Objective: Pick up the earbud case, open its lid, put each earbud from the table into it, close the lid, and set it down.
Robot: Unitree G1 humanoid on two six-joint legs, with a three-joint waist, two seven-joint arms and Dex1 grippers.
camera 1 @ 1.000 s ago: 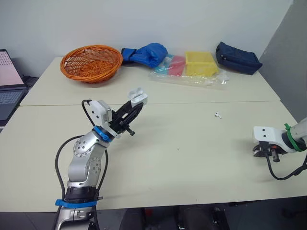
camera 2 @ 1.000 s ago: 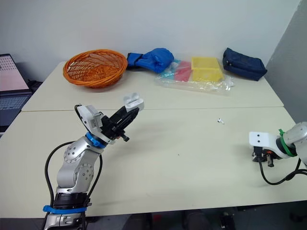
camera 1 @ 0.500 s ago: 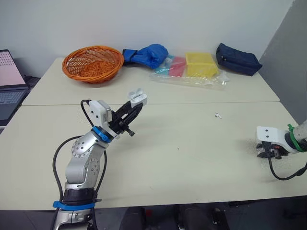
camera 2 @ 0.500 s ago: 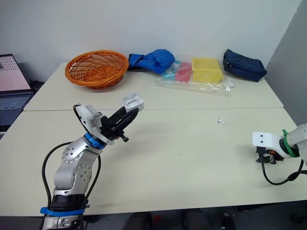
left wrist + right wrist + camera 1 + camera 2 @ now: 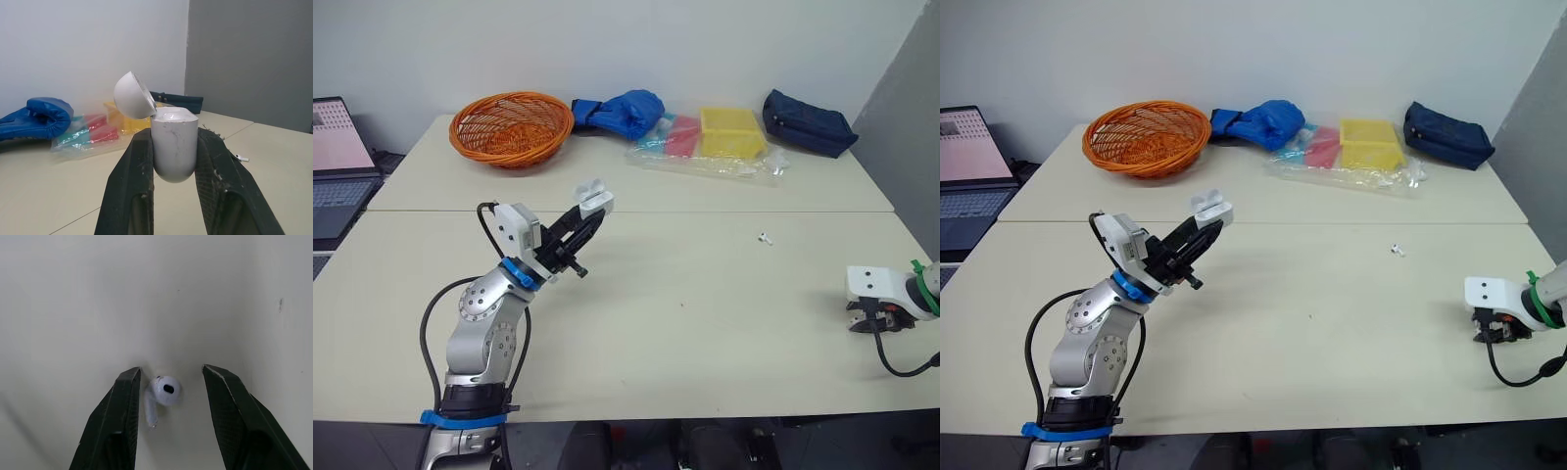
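Left end effector (image 5: 590,217): raised above the worktop (image 5: 705,323), left of centre in the left eye view. Its two black fingers are clenched on the body of the white earbud case (image 5: 173,147), one finger on each side. The case stands upright between the fingertips, well clear of the worktop. Its lid (image 5: 133,95) is open, tipped back on its hinge to one side.

Right end effector (image 5: 168,372): low over the worktop at the right edge of the left eye view, pointing down. Its fingers are spread and grasp nothing. One white earbud (image 5: 164,390) lies on the worktop between them. It sits just beside one finger and apart from the other. Contact with the nearer finger cannot be confirmed.

A second earbud (image 5: 763,236) lies on the worktop right of centre in the left eye view, well apart from both end effectors.

Other items, along the far side of the worktop, upper part of the frame, left to right:
- an orange woven basket (image 5: 511,127)
- a blue glove (image 5: 617,111)
- a clear plastic bag (image 5: 705,162), with a yellow container (image 5: 732,130) and a red item on it
- a navy pouch (image 5: 806,121)

An open laptop (image 5: 337,147) stands at the left edge of the frame, off the worktop.
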